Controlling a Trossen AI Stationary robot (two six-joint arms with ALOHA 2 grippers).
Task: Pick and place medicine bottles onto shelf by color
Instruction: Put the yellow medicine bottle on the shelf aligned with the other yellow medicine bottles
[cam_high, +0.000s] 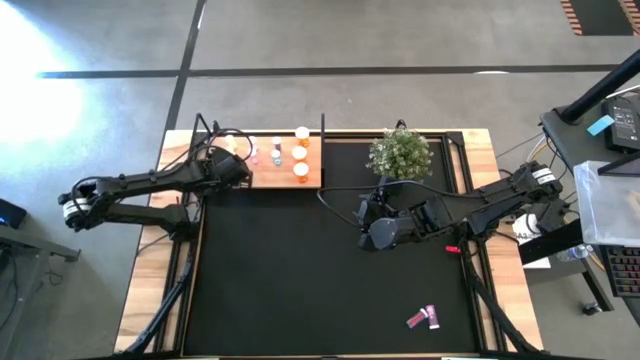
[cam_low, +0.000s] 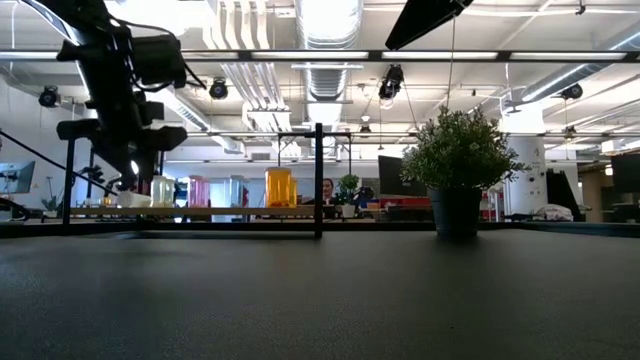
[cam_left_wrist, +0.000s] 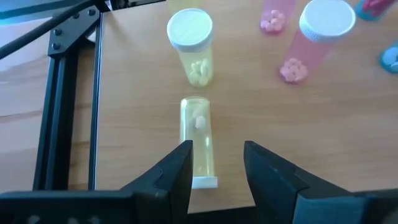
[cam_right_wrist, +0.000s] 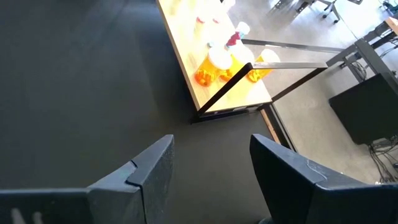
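The light-wood shelf (cam_high: 285, 178) stands at the mat's far left edge, with several bottles on it: orange ones (cam_high: 301, 170) at its right end, pink (cam_left_wrist: 311, 37) and yellowish ones (cam_left_wrist: 191, 43) farther left. My left gripper (cam_left_wrist: 217, 165) is open above the shelf's left part. Just below and beyond its fingertips a yellowish bottle (cam_left_wrist: 199, 137) seems to lie on the board, white cap end (cam_left_wrist: 204, 182) toward the gripper. My right gripper (cam_right_wrist: 211, 168) is open and empty over the black mat (cam_high: 300, 290), near the plant. Two pink bottles lie on the mat near its front right corner.
A small green potted plant (cam_high: 400, 152) stands at the mat's far edge, just beyond my right gripper. Thin black posts (cam_low: 318, 180) rise at the shelf's edges. Bare mat lies between the shelf and the pink bottles.
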